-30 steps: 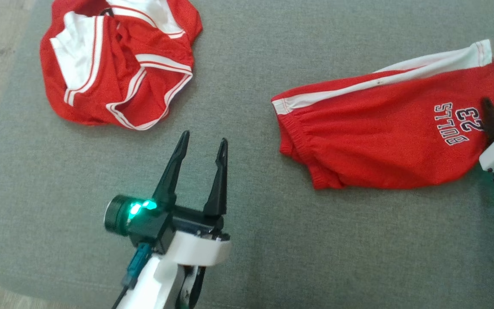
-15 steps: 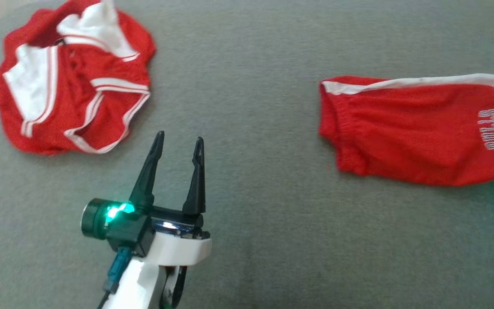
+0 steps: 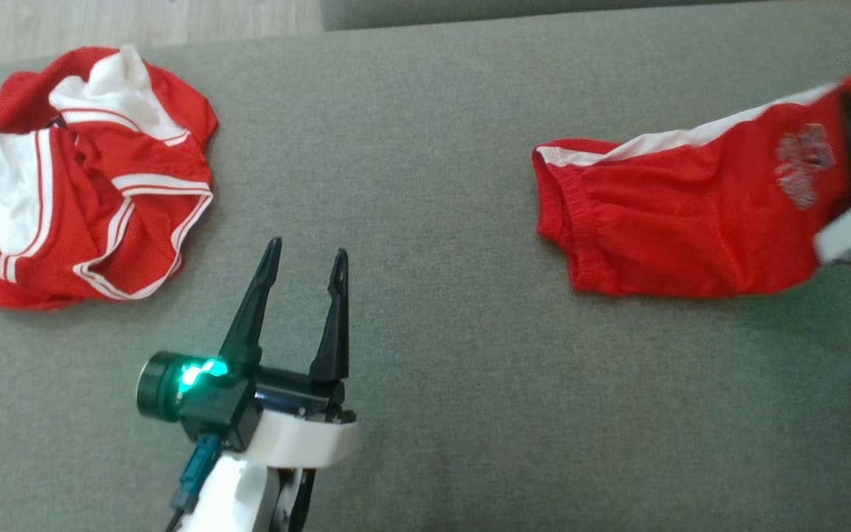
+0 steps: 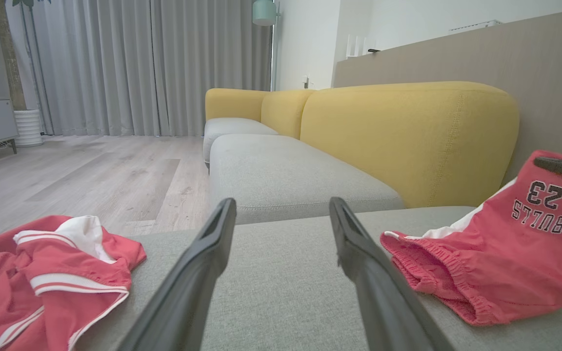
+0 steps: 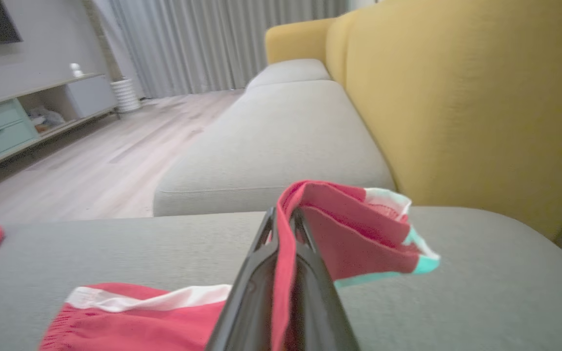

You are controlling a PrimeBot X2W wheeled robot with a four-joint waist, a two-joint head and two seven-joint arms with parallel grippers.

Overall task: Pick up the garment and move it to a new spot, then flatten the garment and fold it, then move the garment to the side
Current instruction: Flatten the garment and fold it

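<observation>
Grey sofa cushion (image 3: 425, 148) seen from above. At far right, right gripper (image 5: 283, 214) pinched shut on the hem of red shorts (image 3: 677, 222), holding that end raised, with the elastic waistband end resting on the cushion. At lower left, left gripper (image 3: 307, 247) hovering over bare cushion, fingers spread wide, holding nothing. At far left, crumpled red-and-white jersey (image 3: 78, 185), well apart from the shorts.

red, white-striped garment (image 3: 677, 222), grey cushion (image 3: 433, 148)
</observation>
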